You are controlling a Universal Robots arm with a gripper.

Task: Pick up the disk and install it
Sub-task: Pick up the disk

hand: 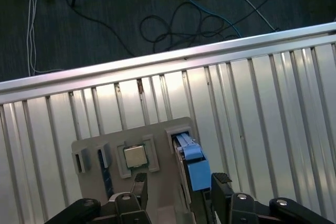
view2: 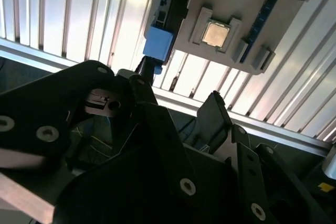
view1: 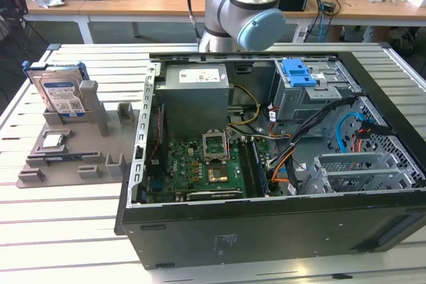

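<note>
The disk [view1: 63, 92] stands on edge in a slot of the grey holder plate [view1: 70, 161] at the exterior view's left, silver with a white-and-blue label and a blue carrier frame. In the first wrist view the disk [hand: 190, 160] is seen edge-on from above, blue frame uppermost. My gripper [hand: 179, 184] hovers above it, open, with its two black fingers standing on either side of the disk and apart from it. In the second wrist view the disk's blue frame [view2: 157, 43] lies beyond a black fingertip [view2: 213, 98].
A small square processor chip [hand: 135, 156] sits in a recess of the holder beside the disk. The open computer case [view1: 266, 224] takes up the exterior view's right, with a blue bracket [view1: 297, 72] at its drive bay. The slatted metal table [view1: 66, 231] ends just past the holder.
</note>
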